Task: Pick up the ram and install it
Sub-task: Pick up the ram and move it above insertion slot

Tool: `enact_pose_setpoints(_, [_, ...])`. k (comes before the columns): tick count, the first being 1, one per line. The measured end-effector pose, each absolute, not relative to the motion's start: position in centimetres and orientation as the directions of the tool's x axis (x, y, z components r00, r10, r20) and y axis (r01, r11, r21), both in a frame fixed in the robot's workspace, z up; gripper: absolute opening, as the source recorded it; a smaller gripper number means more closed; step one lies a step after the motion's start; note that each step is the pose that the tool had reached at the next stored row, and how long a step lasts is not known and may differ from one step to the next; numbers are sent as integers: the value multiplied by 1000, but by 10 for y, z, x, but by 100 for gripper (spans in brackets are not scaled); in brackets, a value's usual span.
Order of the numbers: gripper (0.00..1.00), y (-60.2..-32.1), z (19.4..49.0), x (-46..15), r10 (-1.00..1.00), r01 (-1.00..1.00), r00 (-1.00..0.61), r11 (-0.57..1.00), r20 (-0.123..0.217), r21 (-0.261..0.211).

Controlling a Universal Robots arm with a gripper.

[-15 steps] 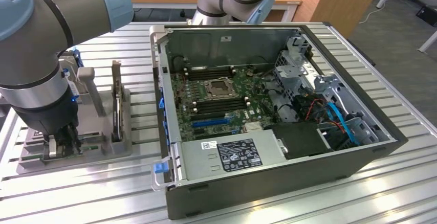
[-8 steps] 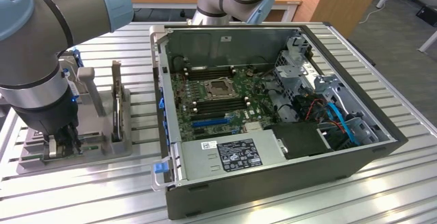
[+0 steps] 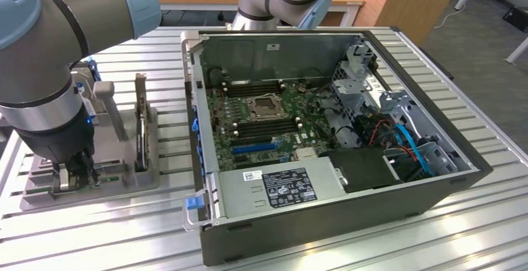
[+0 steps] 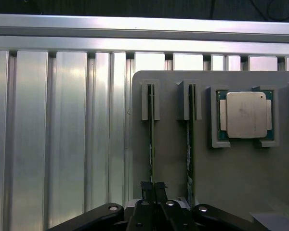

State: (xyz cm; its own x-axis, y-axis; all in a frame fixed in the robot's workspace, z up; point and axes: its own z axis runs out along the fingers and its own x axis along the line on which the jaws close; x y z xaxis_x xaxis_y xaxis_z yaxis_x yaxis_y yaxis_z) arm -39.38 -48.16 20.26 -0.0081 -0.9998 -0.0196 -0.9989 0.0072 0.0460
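Station: one arm works at the grey holder (image 4: 173, 163), a matte moulded block with raised posts and narrow slots. It sits on a ribbed aluminium table (image 4: 62, 134).

1. The ram (image 4: 151, 144) stands on its long edge in one slot of the holder. From above it presents as a thin dark green line.
2. Its long axis is level with the holder's face. It runs from the notched post at one end of the slot, under the gripper (image 4: 153, 188), to the other end. In the wrist view this axis is parallel to the table's ribs.
3. The gripper's black fingers are drawn together on the ram's upper edge, one on each face, with no gap showing. The ram is pinched near the middle of its length.
4. A second stick (image 4: 189, 144) stands in the neighbouring slot of the holder, parallel to the ram and apart from it.
5. A square processor (image 4: 245, 114), with a dull silver lid on a green base, lies flat in a framed recess of the holder, beyond the second stick.
6. A taller card (image 3: 142, 122) with a metal bracket stands upright on the holder.
7. An open computer case (image 3: 330, 221), made of dark sheet metal, lies beside the holder with its green motherboard (image 3: 264, 122) facing up.
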Motion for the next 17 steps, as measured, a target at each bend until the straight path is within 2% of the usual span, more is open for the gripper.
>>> enact_pose_setpoints(17, [12, -482, 205, -394, -1000, -999, -8, 7, -19, 46])
